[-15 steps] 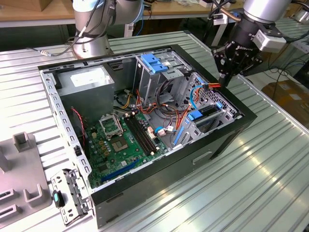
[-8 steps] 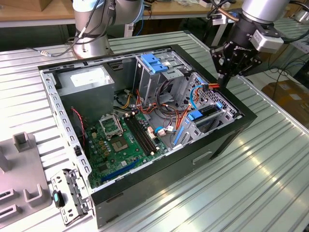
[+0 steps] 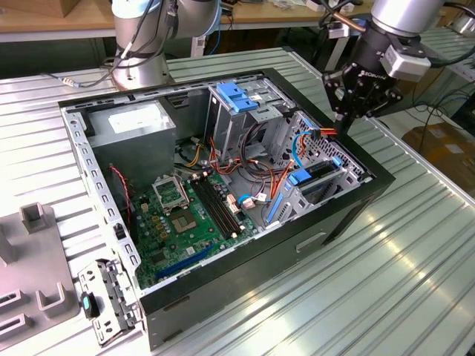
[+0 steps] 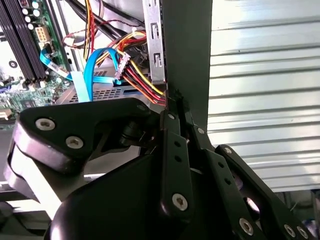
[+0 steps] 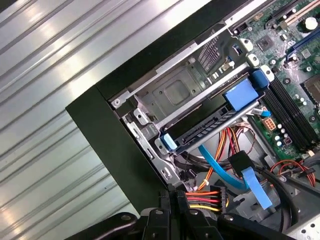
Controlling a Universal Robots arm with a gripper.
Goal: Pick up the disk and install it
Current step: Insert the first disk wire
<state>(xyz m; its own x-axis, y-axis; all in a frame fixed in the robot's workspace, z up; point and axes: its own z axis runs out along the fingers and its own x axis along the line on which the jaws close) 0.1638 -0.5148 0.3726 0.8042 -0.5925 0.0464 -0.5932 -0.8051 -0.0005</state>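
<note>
The disk (image 3: pixel 320 172) lies flat in the metal drive bay at the corner of the open computer case (image 3: pixel 349 215), on the exterior view's right. Its dark edge and blue side rails (image 5: pixel 169 141) show in the first wrist view, with a blue tab (image 5: pixel 241 94) at its far end. My gripper (image 3: pixel 343 127) hangs just above that corner of the case, fingers closed on a cable connector. In both wrist views the connector's red, orange and yellow wires show right at its tips.
Inside the case are a green motherboard (image 3: pixel 185 215), a grey power-supply box (image 3: pixel 137 122), a tall cage with a blue top (image 3: pixel 237 96) and loose blue and orange cables (image 5: pixel 250 185). A grey fixture (image 3: pixel 37 245) and a metal bracket (image 3: pixel 104 297) lie at the exterior view's left.
</note>
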